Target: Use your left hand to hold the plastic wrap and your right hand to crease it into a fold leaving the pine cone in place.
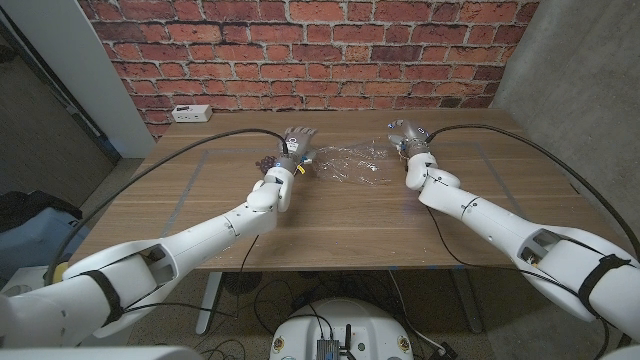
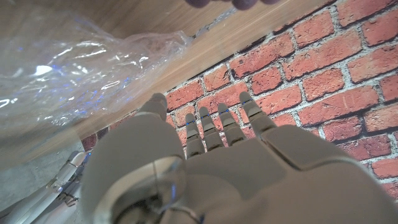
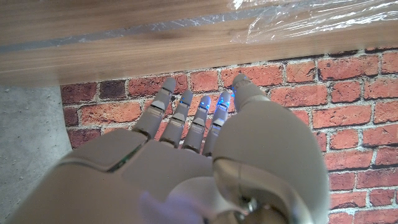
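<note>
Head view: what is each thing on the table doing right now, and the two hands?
plastic wrap: crumpled, lying loose on the table between the hands, not folded yet.
left hand: open, fingers apart, holding nothing, beside the wrap's left edge.
right hand: open, holding nothing, beside the wrap's right edge.
pine cone: lying on the table beside the left hand.
table: wooden, carrying the wrap.

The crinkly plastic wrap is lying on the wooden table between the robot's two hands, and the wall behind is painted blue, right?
Not quite. The wall is red brick, as the head view shows. The plastic wrap does lie on the wooden table between the left hand and right hand.
</note>
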Controlling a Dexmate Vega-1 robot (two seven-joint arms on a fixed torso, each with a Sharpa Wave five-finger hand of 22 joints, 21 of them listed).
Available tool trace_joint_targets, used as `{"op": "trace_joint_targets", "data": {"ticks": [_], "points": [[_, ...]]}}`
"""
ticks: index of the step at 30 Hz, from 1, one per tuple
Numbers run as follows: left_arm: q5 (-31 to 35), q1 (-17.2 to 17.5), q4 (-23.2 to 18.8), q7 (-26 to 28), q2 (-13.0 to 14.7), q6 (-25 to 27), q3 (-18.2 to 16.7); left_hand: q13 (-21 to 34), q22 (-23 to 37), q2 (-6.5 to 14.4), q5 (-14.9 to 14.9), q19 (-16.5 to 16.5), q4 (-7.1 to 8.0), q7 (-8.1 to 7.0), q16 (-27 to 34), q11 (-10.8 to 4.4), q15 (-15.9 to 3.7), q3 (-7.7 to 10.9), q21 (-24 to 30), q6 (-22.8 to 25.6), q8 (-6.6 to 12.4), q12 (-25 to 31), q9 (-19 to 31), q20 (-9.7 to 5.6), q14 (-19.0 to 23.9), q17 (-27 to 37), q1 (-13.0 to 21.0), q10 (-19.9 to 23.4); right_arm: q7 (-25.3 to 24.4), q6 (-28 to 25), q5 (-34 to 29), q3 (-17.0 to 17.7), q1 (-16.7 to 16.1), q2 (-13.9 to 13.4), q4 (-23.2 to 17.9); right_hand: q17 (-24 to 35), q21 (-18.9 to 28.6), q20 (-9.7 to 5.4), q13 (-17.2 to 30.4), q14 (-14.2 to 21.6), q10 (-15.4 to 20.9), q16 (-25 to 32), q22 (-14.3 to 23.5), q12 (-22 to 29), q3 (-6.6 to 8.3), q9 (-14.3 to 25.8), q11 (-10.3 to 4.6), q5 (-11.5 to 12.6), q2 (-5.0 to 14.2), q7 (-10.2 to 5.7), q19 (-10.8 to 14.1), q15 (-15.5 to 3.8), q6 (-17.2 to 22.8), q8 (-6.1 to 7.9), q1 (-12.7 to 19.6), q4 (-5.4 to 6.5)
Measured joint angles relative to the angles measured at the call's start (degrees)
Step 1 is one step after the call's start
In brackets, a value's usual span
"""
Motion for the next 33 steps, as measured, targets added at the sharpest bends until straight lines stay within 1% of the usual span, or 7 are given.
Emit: {"op": "trace_joint_targets", "data": {"ticks": [5, 8, 14, 18, 25, 29, 33], "points": [[-1.11, 1.45, -1.69, 0.74, 1.06, -2.68, -1.2, -0.26, 0.06, 0.31, 0.0, -0.96, 1.23, -0.02, 0.0, 0.46, -0.2, 0.04, 0.0, -0.02, 0.0, 0.0, -0.26, -0.96, -0.62, 0.0, -1.6, -0.5, 0.31, 0.54, -0.19, 0.83, -2.04, -1.59, -3.75, 0.0, 0.0, 0.0, -0.28, 0.0, 0.24, 0.0, 0.0, 0.25, 0.08, 0.0, 0.24, -0.16, -0.02, 0.41, 0.0, 0.0, 0.42, 0.0, -0.48, 0.21], [-1.12, 2.03, -2.46, 0.96, 1.58, -3.79, -1.52, -0.26, 0.28, 0.41, 0.0, -0.96, 1.84, -0.63, 0.0, 0.36, -0.61, 0.25, 0.0, -0.02, 0.0, 0.0, -0.26, -0.96, -1.04, 0.0, -2.61, -1.03, 0.56, 0.72, -0.56, 1.12, -3.03, -2.39, -5.66, 0.0, 0.0, 0.0, -0.28, 0.0, 0.24, 0.0, 0.0, 0.25, -0.07, 0.0, 0.24, -0.22, 0.13, 0.51, 0.0, 0.0, 0.51, 0.0, -1.03, 0.53], [-1.61, 3.18, -3.66, 0.97, 2.55, -6.05, -2.35, -0.53, 0.28, 0.18, -0.01, -1.27, 3.09, -1.89, 0.0, 0.27, -0.92, 0.56, 0.0, 0.84, 0.56, 0.0, -0.26, -0.65, -1.34, -0.09, -4.19, -1.32, 1.2, 0.88, -1.68, 1.48, -4.75, -3.73, -8.92, 0.01, 0.0, 0.0, -0.28, 0.01, 0.55, 0.0, 0.0, 0.25, -0.07, 0.0, 0.54, -0.22, 0.06, 0.72, 0.0, 0.0, 0.72, 0.0, -1.1, 0.53], [-2.56, 4.04, -4.42, 0.78, 3.19, -7.78, -3.18, -0.53, 0.27, -0.11, -0.01, -1.27, 3.56, -2.24, 0.0, 0.04, -0.92, 0.56, 0.0, 1.24, 0.6, 0.21, -0.26, -0.65, -1.34, -0.16, -4.95, -1.09, 1.74, 0.88, -2.44, 1.77, -5.82, -4.51, -10.95, -0.14, 0.0, 0.0, -0.27, 0.01, 0.55, 0.0, 0.0, 0.25, -0.07, -0.04, 0.54, -0.21, -0.07, 0.71, -0.01, 0.0, 0.72, 0.0, -1.3, 0.53], [-4.48, 5.79, -5.86, 0.08, 4.37, -10.95, -4.86, -0.8, 0.27, -0.75, -0.04, -1.27, 3.8, -2.05, 0.0, -0.19, -0.92, 0.32, 0.0, 2.04, 0.82, 0.42, -0.53, -0.65, -1.34, -0.43, -5.64, -0.86, 2.86, 0.57, -3.7, 2.32, -7.85, -5.91, -14.62, -0.26, 0.0, 0.0, -0.27, 0.01, 0.54, 0.0, 0.0, 0.25, -0.06, -0.27, 0.53, -0.42, -0.13, 0.71, -0.01, 0.0, 0.72, 0.0, -1.73, 0.53], [-5.2, 6.45, -6.4, -0.33, 4.82, -12.12, -5.51, -0.8, 0.27, -0.7, -0.25, -1.26, 4.28, -1.74, 0.0, -0.05, -0.92, 0.33, 0.0, 2.35, 0.81, 0.49, -0.53, -0.65, -1.34, -0.56, -6.13, -0.56, 3.53, 0.22, -4.3, 2.52, -8.61, -6.5, -16.06, -0.26, 0.0, 0.01, -0.27, 0.01, 0.54, 0.0, 0.0, 0.25, -0.06, -0.27, 0.53, -0.43, -0.32, 0.71, -0.01, 0.0, 0.72, -0.44, -1.92, 0.53], [-6.11, 6.99, -6.85, -1.03, 5.19, -13.55, -6.04, -0.96, 0.27, -1.0, -0.25, -1.26, 4.28, -2.05, 0.0, -0.25, -0.92, 0.33, 0.0, 2.66, 0.81, 0.65, -0.53, -0.65, -1.34, -0.69, -6.43, -0.35, 4.17, -0.07, -4.75, 2.76, -9.51, -7.3, -17.79, -0.26, 0.0, 0.01, -0.26, 0.01, 0.52, 0.0, 0.0, 0.25, -0.06, -0.27, 0.55, -0.43, -0.32, 0.71, -0.01, 0.0, 0.72, -0.44, -1.92, 0.53]]}}
